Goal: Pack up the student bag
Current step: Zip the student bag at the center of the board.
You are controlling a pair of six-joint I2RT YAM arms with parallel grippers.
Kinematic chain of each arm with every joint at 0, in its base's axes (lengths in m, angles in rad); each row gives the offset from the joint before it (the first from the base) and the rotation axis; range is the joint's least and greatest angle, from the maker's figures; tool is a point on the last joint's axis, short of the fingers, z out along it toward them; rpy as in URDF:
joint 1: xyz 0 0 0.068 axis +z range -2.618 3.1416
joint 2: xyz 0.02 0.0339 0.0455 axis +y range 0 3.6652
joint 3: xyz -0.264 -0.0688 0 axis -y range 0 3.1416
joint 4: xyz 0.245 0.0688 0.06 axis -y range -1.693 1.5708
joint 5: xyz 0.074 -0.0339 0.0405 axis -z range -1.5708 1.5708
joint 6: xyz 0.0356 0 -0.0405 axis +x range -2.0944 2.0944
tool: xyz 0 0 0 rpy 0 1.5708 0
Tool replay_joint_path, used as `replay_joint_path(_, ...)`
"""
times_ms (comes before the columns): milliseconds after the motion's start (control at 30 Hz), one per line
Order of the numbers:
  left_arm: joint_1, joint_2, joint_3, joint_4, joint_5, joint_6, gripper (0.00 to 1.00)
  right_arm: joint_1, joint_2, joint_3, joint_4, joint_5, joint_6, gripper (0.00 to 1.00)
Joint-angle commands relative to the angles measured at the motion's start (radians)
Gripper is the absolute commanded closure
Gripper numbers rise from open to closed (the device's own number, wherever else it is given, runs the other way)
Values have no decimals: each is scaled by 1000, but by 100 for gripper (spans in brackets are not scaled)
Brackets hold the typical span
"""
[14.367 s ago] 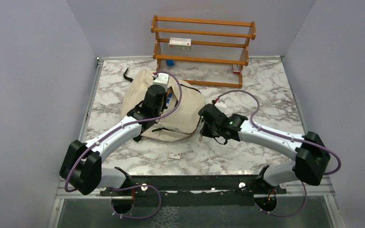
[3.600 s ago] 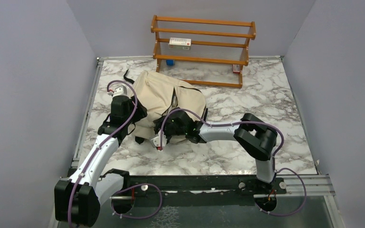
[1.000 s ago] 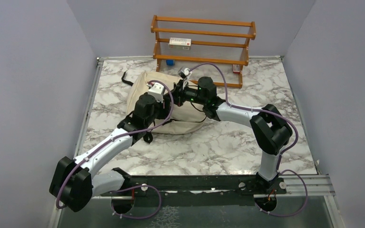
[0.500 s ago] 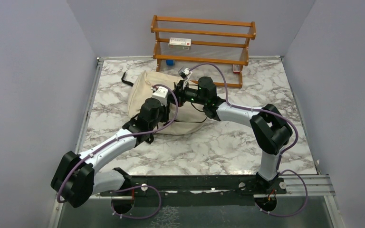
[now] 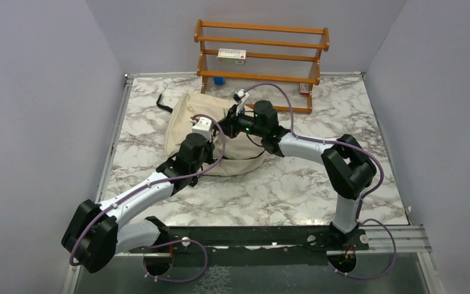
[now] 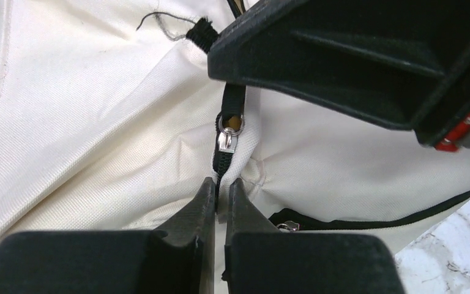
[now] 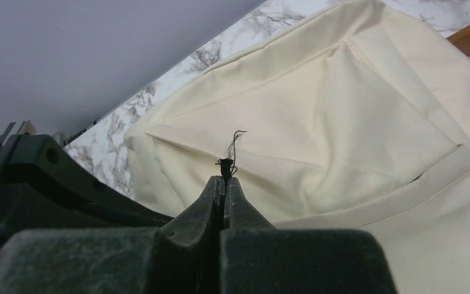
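Note student bag (image 5: pixel 186 116) slumped flat on marble table (image 5: pixel 318 177), left of centre toward the far side, just in front of wooden rack (image 5: pixel 260 58). Read long axis as running far-left to near-right, with black strap (image 5: pixel 161 98) trailing off the far-left end; probably top that way, cannot confirm. See left gripper (image 6: pixel 220 187) with fingers together, pinching the zip seam just below zipper pull (image 6: pixel 226 136). See right gripper (image 7: pixel 223 184) clamped tight on frayed black tab (image 7: pixel 224 163) at the zip's end, apparently to keep it taut. Judge packing late, at the zip-closing step, with a short gap above the pull showing something yellowish inside. Count small box (image 5: pixel 231 54) and blue item (image 5: pixel 219 80) on rack, unpacked; cannot tell whether meant for the bag.
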Motion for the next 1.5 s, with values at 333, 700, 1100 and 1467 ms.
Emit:
replay_joint_path(333,-24,-88,-82,-179,13,-73,100,-73,34,21,182,273,2,100)
replay_joint_path(700,-44,-136,-113,-209,11,-118,100,-131,130,98,202,296,-30,100)
replay_joint_path(1100,-49,-212,-140,-255,-6,-174,100,-201,387,383,144,267,-110,100)
replay_joint_path(1467,-50,-290,-161,-286,-35,-215,100,-224,524,576,19,377,-179,100)
